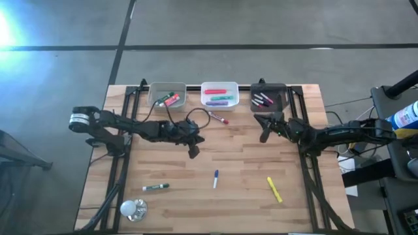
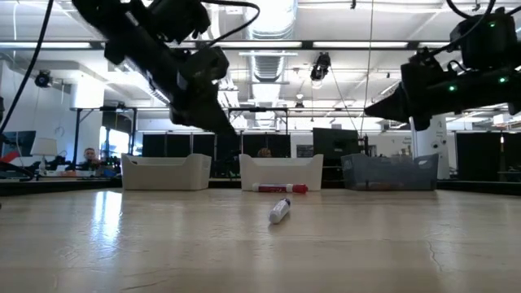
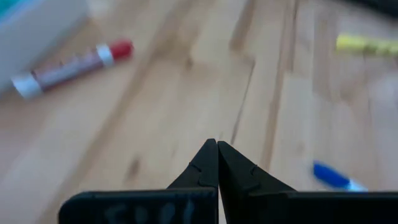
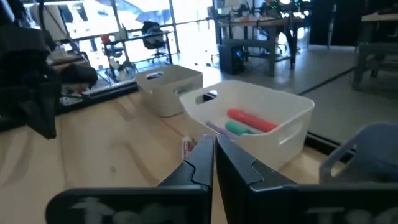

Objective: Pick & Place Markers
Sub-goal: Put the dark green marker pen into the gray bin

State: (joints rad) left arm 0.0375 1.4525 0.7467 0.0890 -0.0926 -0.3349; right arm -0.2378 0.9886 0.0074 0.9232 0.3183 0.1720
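Four markers lie loose on the wooden table: red [image 1: 219,119] near the bins, green [image 1: 155,187], blue [image 1: 215,179] and yellow [image 1: 274,189] toward the near edge. More markers lie in the clear bin [image 1: 168,96], the white bin [image 1: 219,94] and the black bin [image 1: 269,96] along the far edge. My left gripper [image 1: 193,153] hangs shut above mid-table, holding nothing; its wrist view shows the red marker [image 3: 68,67], the blue marker [image 3: 333,176] and the yellow marker [image 3: 367,45]. My right gripper [image 1: 264,137] is shut and empty, in the air near the black bin, pointing at the white bin [image 4: 249,124].
A white light bulb [image 1: 132,208] lies at the near left corner. Black frame rails [image 1: 124,130] run along both table sides. Bare wood lies between the bins and the three near markers. The low view shows the blue marker [image 2: 279,210] in front of the red one [image 2: 281,188].
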